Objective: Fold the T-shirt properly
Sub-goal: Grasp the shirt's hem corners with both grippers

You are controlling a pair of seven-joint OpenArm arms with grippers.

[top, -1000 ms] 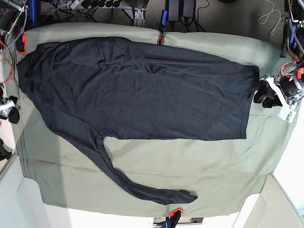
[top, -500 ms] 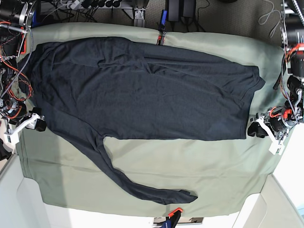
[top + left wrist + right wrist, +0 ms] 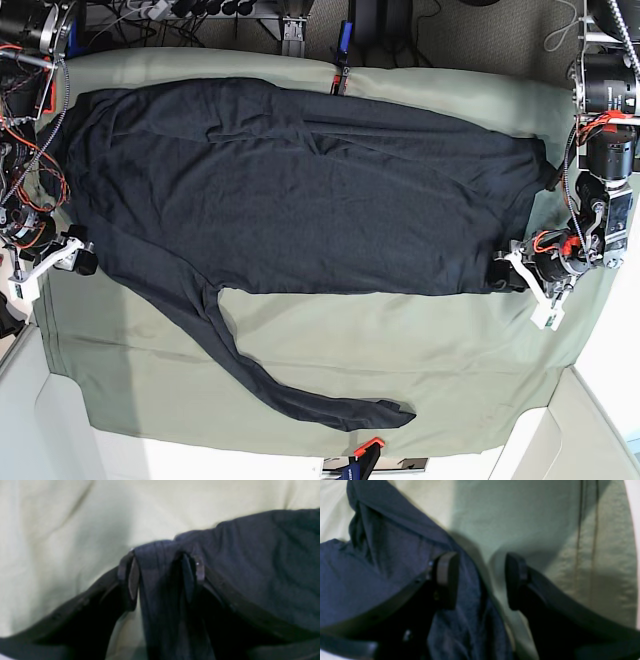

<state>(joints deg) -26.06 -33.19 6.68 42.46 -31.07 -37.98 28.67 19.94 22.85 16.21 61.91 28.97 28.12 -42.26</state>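
Moved: since half a second ago my left gripper (image 3: pixel 503 272) has slid in onto the shirt's lower hem corner.
Left gripper: I see it part open over the corner of the T-shirt (image 3: pixel 262 562).
Right gripper (image 3: pixel 480 580): jaws apart, straddling the shirt's edge; one finger (image 3: pixel 446 576) hovers above the cloth. It has come down and inward since the first picture.
T-shirt: spread flat on the green sheet (image 3: pixel 400 350), one sleeve (image 3: pixel 290 395) trailing toward the near edge.

Sage-green sheet (image 3: pixel 450 350) over table; cables (image 3: pixel 180 12) behind.
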